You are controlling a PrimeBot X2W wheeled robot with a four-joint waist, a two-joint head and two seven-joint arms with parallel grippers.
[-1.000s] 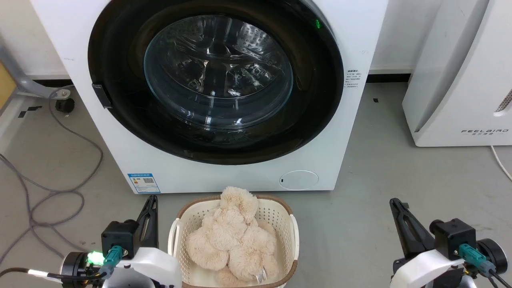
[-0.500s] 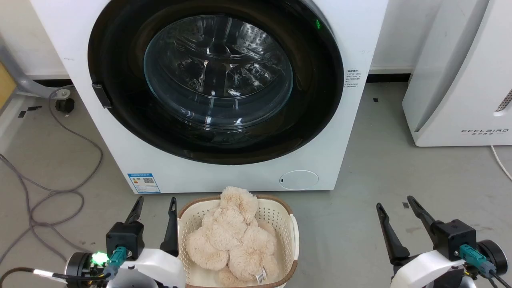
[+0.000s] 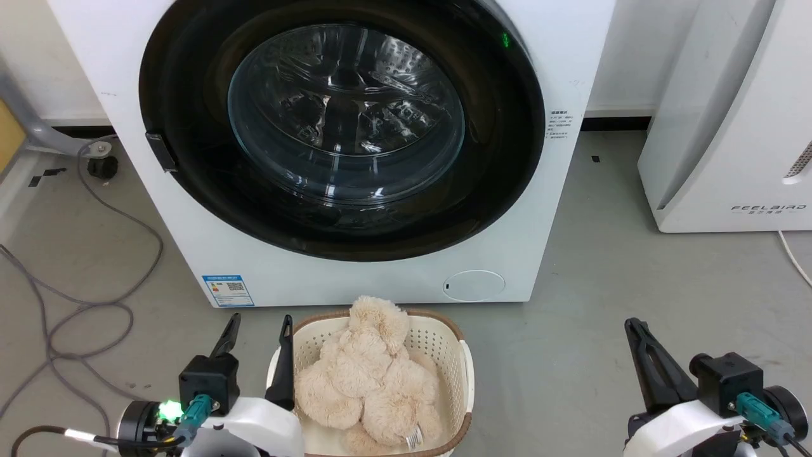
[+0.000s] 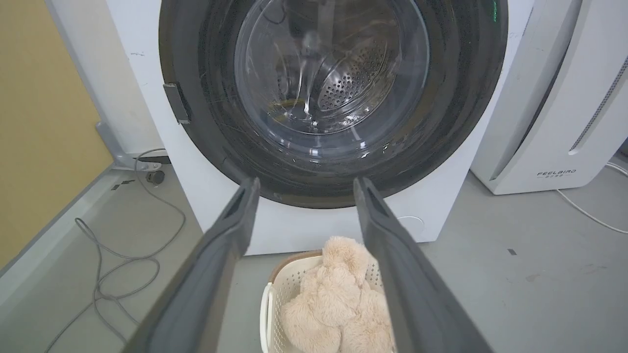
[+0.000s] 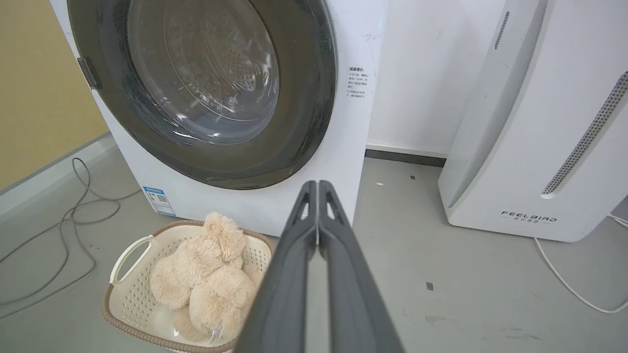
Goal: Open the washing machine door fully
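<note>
While left tool [image 3: 257,333] hangs open beside the laundry basket [image 3: 465,374] and right tool [image 3: 631,327] is pinched shut, both empty, the washing machine door [image 3: 190,190] beyond sits closed on the washing machine [image 3: 355,282]. Approach step, likely; next: tool to the door's left-edge tab [image 3: 160,151], pull outward.

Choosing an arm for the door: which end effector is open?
The left end effector: its long dark fingers stand apart; the right end effector has them pressed together.
</note>
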